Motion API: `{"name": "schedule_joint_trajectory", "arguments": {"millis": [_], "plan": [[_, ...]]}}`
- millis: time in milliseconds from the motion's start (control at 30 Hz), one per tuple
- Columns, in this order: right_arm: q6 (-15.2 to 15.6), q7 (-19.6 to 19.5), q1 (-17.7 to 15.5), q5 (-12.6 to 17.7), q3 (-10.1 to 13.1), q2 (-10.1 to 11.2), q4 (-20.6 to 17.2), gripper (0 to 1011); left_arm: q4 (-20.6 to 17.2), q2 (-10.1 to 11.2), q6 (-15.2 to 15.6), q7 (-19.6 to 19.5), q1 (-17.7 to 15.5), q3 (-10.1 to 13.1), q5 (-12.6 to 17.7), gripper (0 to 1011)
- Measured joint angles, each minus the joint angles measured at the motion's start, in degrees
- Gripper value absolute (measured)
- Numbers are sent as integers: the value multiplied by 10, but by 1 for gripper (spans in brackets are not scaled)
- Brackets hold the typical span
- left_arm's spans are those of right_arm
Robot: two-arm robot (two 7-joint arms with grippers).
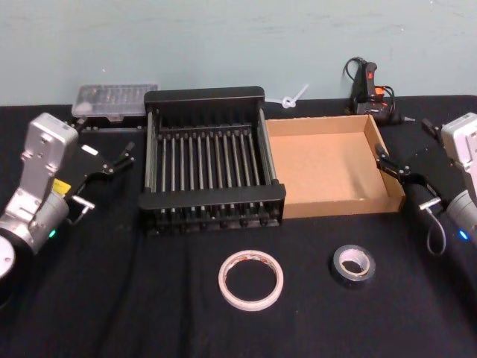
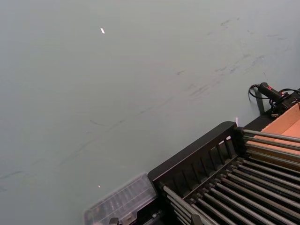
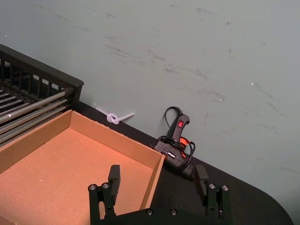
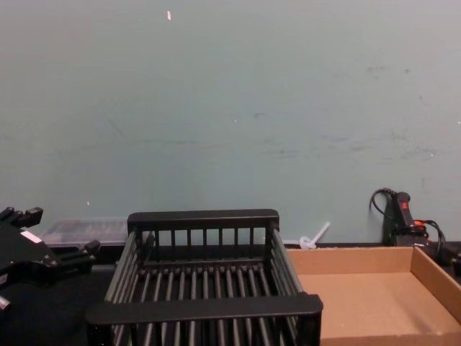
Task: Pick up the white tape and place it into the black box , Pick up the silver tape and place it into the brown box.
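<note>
White tape (image 1: 251, 279) lies flat on the black table (image 1: 112, 298), in front of the black box (image 1: 212, 168); silver tape (image 1: 353, 265) sits to its right, in front of the brown box (image 1: 328, 164) — both boxes hold nothing. Left gripper (image 1: 118, 160) hangs left of the black box, fingers spread, gripping nothing. Right gripper (image 3: 158, 180) hovers by the brown box's right wall — fingers apart, unloaded.
</note>
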Motion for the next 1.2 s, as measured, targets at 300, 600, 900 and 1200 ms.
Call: {"name": "schedule_joint_trajectory", "arguments": {"millis": [300,600,900,1200], "plan": [[0,0,0,0,0,0,0,1002,0,0,0,0,0,0,0,1001],[-1,8,-4,-3,15,-8,-1,1002,0,0,0,0,0,0,0,1002],[-3,24,-12,0,30,-11,-12,1002,0,0,0,0,0,0,0,1001],[2,45,-44,47,62,-22,-52,1002,0,0,0,0,0,0,0,1001]]}}
